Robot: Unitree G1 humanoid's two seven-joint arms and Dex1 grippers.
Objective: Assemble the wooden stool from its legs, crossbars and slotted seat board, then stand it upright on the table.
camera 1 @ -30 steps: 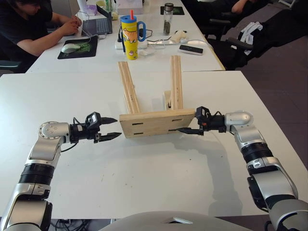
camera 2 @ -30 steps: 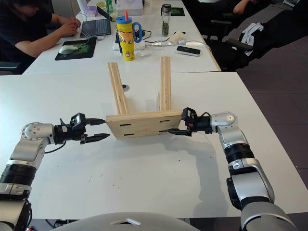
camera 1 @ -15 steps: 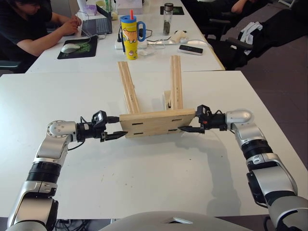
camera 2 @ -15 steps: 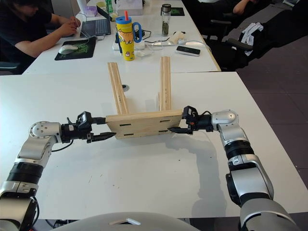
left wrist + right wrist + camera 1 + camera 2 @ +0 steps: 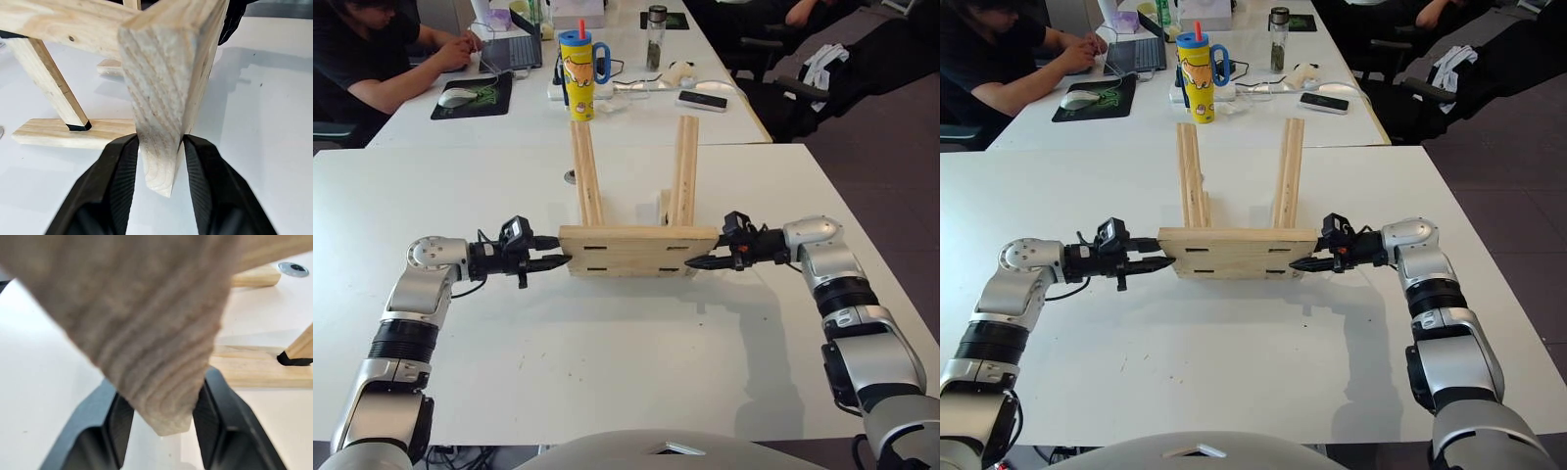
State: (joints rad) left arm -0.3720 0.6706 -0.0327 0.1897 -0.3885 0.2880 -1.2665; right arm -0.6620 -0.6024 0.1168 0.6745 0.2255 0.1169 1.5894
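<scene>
One pale wooden stool (image 5: 636, 253), on its side on white desk (image 5: 607, 372); two black tools: left tool (image 5: 558, 260), right tool (image 5: 697, 262), each clamped on a seat end.

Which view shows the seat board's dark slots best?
The left eye view: the pale wooden seat board turns its dark slots to the camera. The right eye view matches; both wrist views show end grain between jaws.
</scene>
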